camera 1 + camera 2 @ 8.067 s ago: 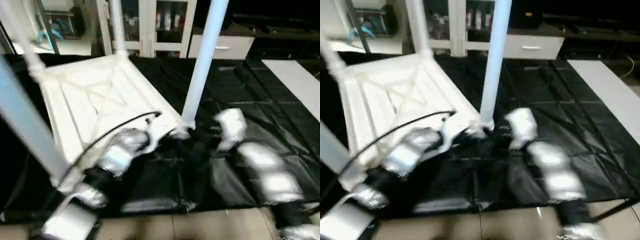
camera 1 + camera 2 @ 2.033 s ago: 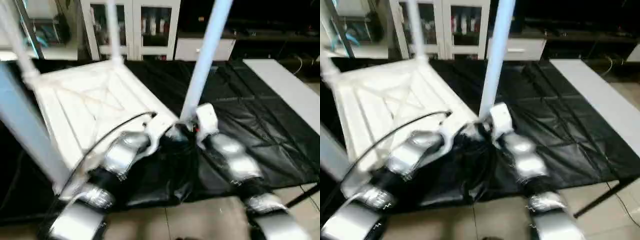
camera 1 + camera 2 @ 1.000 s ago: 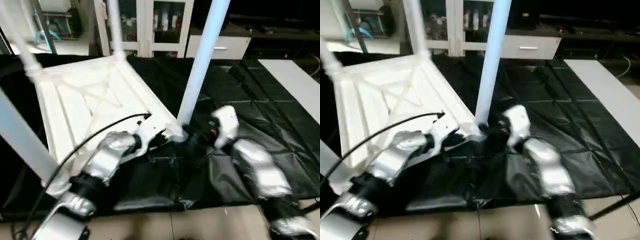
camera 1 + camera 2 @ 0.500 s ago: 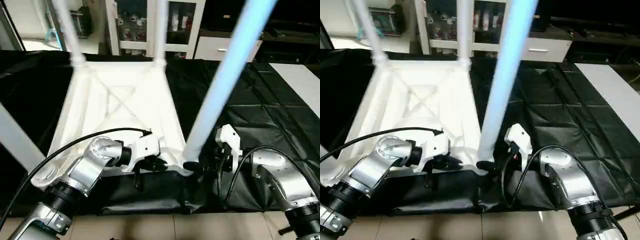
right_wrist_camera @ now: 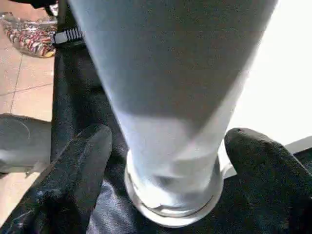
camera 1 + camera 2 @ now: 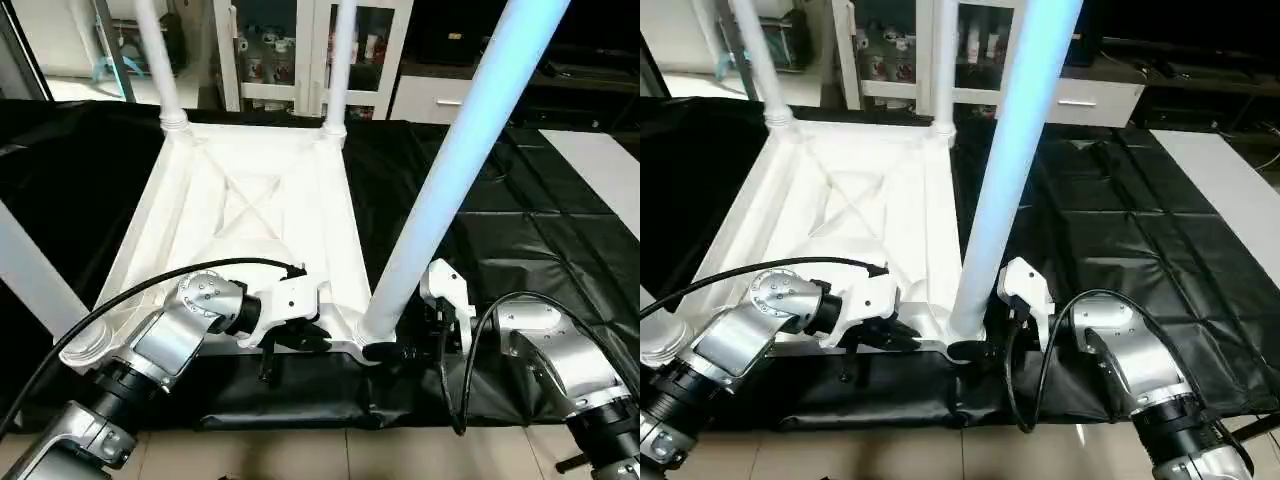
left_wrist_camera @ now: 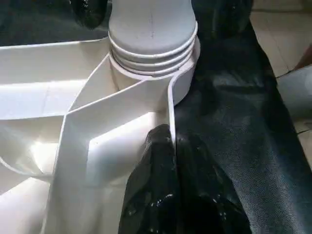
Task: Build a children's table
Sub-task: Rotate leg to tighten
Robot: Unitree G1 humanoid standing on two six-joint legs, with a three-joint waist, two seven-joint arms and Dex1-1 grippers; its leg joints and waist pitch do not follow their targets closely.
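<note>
The children's table lies upside down: its white tabletop [image 6: 250,230] shows the X-ribbed underside, and all four legs stand in the corner sockets. The near right leg [image 6: 450,170] rises tall in front of me. My right gripper [image 5: 168,136] is at that leg's foot, one black finger [image 5: 73,180] on each side against the tube just above the socket. My left gripper [image 7: 169,139] is shut on the tabletop's thin rim wall beside the same corner socket [image 7: 152,44]. Both grippers sit at the table's near edge, left gripper [image 6: 305,338] and right gripper [image 6: 385,348].
A black cloth [image 6: 520,230] covers the low work surface under the table. White glass-door cabinets [image 6: 280,40] stand behind, and a white board [image 6: 600,160] lies at the far right. Tiled floor [image 6: 300,450] runs along the front. A black cable [image 6: 150,290] arcs over my left forearm.
The camera has swung, so the whole picture shifted. My right gripper has drawn in against the foot of the near right leg. My left gripper stays on the rim.
</note>
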